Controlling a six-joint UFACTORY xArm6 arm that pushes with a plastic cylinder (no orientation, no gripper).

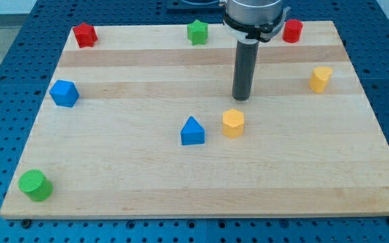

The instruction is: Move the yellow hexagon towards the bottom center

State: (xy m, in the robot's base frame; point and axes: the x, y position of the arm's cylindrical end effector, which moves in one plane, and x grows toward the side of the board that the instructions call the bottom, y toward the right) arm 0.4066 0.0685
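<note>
Below my tip [241,98], yellow hexagon [233,123] (apart)

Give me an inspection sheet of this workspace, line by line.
Surface: wooden board on blue perforated table.
Job's things: yellow hexagon near centre.
Clutter: blue triangular block beside it; blue block; green cylinder; red block; green block; red cylinder; second yellow block.
Hand: none; my tip just above the hexagon in the view, apart.
Cables: nothing seen.
Surroundings: nothing seen.
</note>
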